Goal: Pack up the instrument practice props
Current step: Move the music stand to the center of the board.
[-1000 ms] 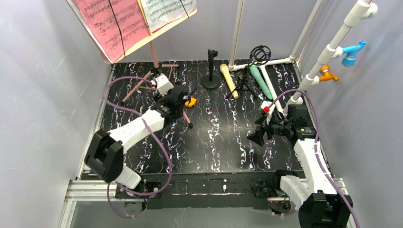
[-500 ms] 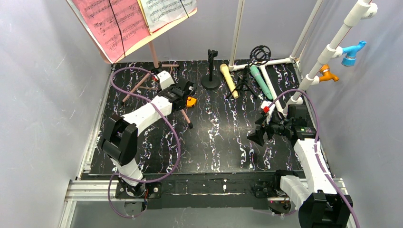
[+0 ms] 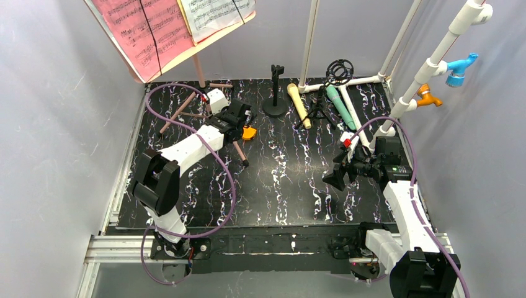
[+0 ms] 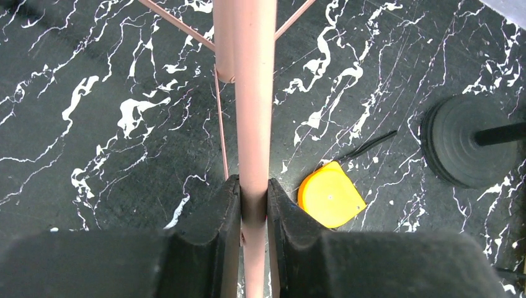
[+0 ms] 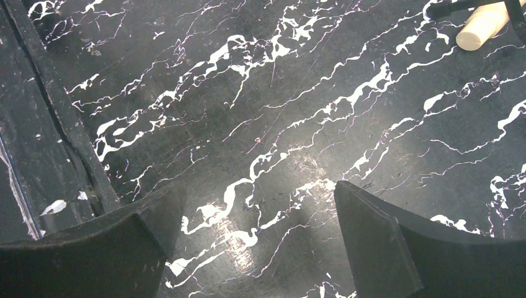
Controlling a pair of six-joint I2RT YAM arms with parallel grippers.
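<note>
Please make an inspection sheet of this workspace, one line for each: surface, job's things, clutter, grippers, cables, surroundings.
Surface: black marbled table top, no spill seen.
Job's things: pink music stand with pink and white sheets at back left; beige microphone and teal microphone lying at the back.
Clutter: orange flat object beside the stand; black round-base stand; small black tripod.
Grippers: left gripper shut on pink tripod leg; right gripper open over bare table.
Cables: purple cables loop along both arms.
Surroundings: grey walls; white pipe frame at right.
</note>
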